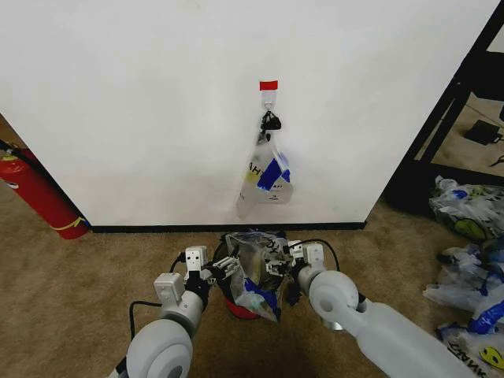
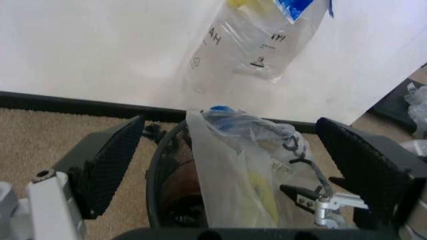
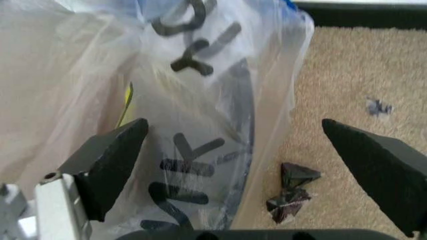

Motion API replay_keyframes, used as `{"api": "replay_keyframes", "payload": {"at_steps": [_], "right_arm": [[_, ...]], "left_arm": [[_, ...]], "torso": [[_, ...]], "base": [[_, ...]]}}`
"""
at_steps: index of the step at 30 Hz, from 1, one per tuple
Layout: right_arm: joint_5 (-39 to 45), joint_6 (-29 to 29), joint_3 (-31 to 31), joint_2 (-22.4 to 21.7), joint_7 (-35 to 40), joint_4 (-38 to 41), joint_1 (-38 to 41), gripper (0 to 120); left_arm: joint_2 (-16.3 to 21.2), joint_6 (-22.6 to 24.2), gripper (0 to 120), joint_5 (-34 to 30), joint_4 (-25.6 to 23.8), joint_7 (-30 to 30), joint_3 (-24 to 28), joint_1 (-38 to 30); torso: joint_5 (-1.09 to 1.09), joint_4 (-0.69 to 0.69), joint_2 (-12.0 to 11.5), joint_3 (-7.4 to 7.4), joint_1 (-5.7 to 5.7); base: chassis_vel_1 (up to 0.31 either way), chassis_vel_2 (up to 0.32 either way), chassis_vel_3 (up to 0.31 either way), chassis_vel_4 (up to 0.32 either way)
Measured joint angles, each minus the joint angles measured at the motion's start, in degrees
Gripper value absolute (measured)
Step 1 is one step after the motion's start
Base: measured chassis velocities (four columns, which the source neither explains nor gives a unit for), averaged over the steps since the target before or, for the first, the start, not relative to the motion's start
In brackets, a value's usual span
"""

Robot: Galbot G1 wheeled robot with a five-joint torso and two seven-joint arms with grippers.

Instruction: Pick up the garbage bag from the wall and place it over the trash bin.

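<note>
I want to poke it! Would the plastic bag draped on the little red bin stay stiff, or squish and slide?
Probably squish: the garbage bag looks thin, see-through and crumpled, sagging over the trash bin. It likely weighs very little, so a poke may slide it off the rim. Both open pincers, left pincer and right pincer, sit beside it.

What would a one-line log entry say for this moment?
bag: draped over bin | second bag: on wall hook | left gripper: open | right gripper: open
</note>
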Motion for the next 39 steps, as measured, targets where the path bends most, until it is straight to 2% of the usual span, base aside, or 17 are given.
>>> {"api": "replay_keyframes", "payload": {"at_steps": [6, 10, 12, 18, 22, 27, 31, 39], "right_arm": [[-0.8, 0.0, 0.1, 2.0, 0.1, -2.8, -0.1, 88], [-1.0, 0.0, 0.1, 3.1, 0.3, -3.9, 0.0, 69], [-1.0, 0.0, 0.1, 3.2, 0.4, -4.0, 0.0, 66], [-1.4, 0.2, 0.3, 3.7, 1.1, -3.7, -0.5, 39], [-1.5, 0.2, 0.4, 3.5, 1.5, -3.3, -0.6, 29], [-1.4, 0.6, 1.1, 3.3, 1.7, -2.7, -1.2, 8], [-1.4, 1.3, 2.0, 3.7, 1.7, -2.3, -2.0, 0], [-2.8, 4.0, 5.6, 4.9, 0.0, -0.6, -5.6, 0]], "left_arm": [[0.1, 0.0, 100, -0.1, 0.0, 0.0, 0.0, 0.0], [0.4, 0.0, 100, -0.3, -0.1, 0.0, 0.0, 0.2], [0.4, 0.0, 100, -0.3, -0.1, 0.0, -0.1, 0.2], [0.6, 0.0, 100, 0.0, -0.6, 0.0, -0.1, 0.4], [0.6, -0.1, 100, 0.3, -0.7, 0.0, 0.0, 0.5], [0.7, -0.1, 100, 1.1, -0.5, 0.0, 0.4, 0.4], [0.8, -0.1, 100, 1.5, -0.7, 0.0, 0.5, 0.7], [1.7, 1.0, 100, 1.3, -2.5, -0.1, 0.5, 0.9]], "torso": [[0.0, 0.01, 0.0, 0.0, 0.0], [0.0, 0.01, 0.0, 0.0, 0.0], [0.0, 0.01, 0.0, 0.0, 0.0], [0.01, 0.0, 0.0, 0.0, 0.0], [0.0, 0.0, 0.0, 0.0, 0.0], [0.01, 0.0, 0.0, 0.0, 0.0], [0.02, 0.02, 0.0, 0.0, 0.0], [0.01, 0.0, 0.0, 0.0, 0.0]], "base": [[0.0, 0.0, 0.0, 0.0], [0.0, 0.0, 0.0, 0.0], [0.0, 0.0, 0.0, 0.0], [0.0, 0.0, 0.0, 0.0], [0.0, 0.0, 0.0, 0.0], [0.0, 0.0, 0.0, 0.0], [0.0, 0.0, 0.0, 0.0], [0.0, 0.0, 0.0, 0.0]]}}
